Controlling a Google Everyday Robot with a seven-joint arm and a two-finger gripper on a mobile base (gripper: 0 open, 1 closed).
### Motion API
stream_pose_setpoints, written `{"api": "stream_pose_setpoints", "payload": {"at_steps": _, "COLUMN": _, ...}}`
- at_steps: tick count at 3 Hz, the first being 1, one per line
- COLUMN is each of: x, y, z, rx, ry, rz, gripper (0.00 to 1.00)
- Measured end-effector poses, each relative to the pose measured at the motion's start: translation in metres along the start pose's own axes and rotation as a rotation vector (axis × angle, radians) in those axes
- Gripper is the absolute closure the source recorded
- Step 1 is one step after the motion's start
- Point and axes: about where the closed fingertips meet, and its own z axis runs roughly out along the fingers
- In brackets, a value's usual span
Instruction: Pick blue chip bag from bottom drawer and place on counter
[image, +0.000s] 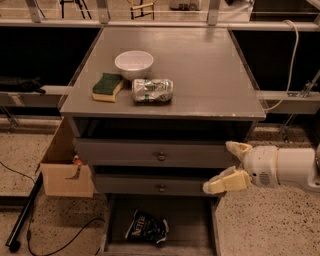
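A grey drawer cabinet stands in the middle of a speckled floor, seen from above and in front. Its flat top, the counter (210, 75), holds three things grouped at the left: a white bowl (134, 63), a green and yellow sponge (107, 86) just in front of it to the left, and a crushed silver-green can (152, 90) lying on its side beside the sponge. Below the counter are two drawers with small round knobs. Under them the bottom drawer (195, 220) is pulled out toward the viewer, showing a plain flat floor. The blue chip bag (146, 227), dark and crumpled with white lettering, lies on that floor, left of centre. The robot's white arm (285, 167) reaches in from the right edge. Its gripper (216, 167) hangs in front of the right end of the two knobbed drawers, above the open drawer and well apart from the bag, to the bag's upper right. Its two cream-coloured fingers (227, 181) are spread wide and grasp nothing. A cardboard box (65, 170) sits on the floor against the cabinet's left side.
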Motion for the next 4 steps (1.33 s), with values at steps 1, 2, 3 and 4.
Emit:
{"api": "stream_pose_setpoints", "payload": {"at_steps": 1, "x": 0.000, "y": 0.000, "z": 0.000, "rx": 0.000, "ry": 0.000, "rz": 0.000, "gripper": 0.00}}
{"api": "stream_pose_setpoints", "payload": {"at_steps": 2, "x": 0.030, "y": 0.003, "z": 0.008, "rx": 0.015, "ry": -0.043, "rz": 0.062, "gripper": 0.00}}
{"api": "stream_pose_setpoints", "payload": {"at_steps": 3, "x": 0.093, "y": 0.010, "z": 0.024, "rx": 0.038, "ry": 0.022, "rz": 0.153, "gripper": 0.00}}
{"api": "stream_pose_setpoints", "payload": {"at_steps": 4, "x": 0.149, "y": 0.006, "z": 0.040, "rx": 0.045, "ry": 0.116, "rz": 0.203, "gripper": 0.00}}
